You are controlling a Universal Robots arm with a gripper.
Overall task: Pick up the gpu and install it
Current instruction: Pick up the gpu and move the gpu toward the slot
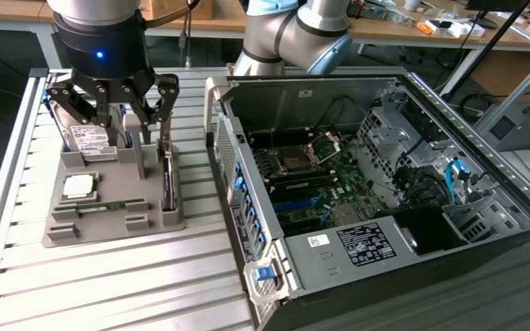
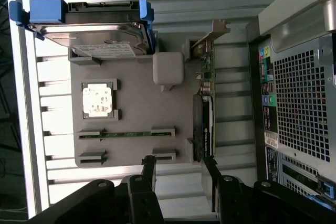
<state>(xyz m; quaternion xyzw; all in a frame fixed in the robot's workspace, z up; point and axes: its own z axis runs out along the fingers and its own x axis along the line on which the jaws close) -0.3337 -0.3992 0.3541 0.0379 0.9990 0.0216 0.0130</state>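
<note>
In the exterior view, we see the claw (image 1: 116,110) hanging over the far end of a gray holder (image 1: 108,231). Its fingers are spread wide and pinch nothing. The gpu (image 1: 166,172) stands on its thin edge in a slot at the holder's 3 o'clock side, just beside the open computer case (image 1: 385,172). One finger (image 1: 161,96) hangs near the gpu's far end, and we cannot tell if it touches.

At 11 o'clock on the holder stands a hard drive (image 1: 90,138) with a white label, but its words are too small for us to read. A square chip (image 1: 79,185) lies near the middle, and a green memory stick (image 1: 108,205) stands at about 6 o'clock from it. Inside the case, at about 5 o'clock, there is a black label (image 1: 361,241) with white writing that we cannot read. The holder and the case sit on a ribbed metal table (image 1: 108,289).

In the wrist view, we look straight down on the holder (image 2: 142,103). The claw (image 2: 179,179) is spread, with the holder's edge between its fingers (image 2: 149,174). Here the gpu (image 2: 203,124) shows things the other view hides: a silver bracket, a green board and a small green mark too tiny to read. It stands between the holder and the case (image 2: 299,93), whose holed back wall and colored plugs show. The hard drive (image 2: 100,40) has blue rails on both ends. The chip (image 2: 97,99) lies flat in its spot, and the memory stick (image 2: 126,134) stands on its thin edge.
</note>
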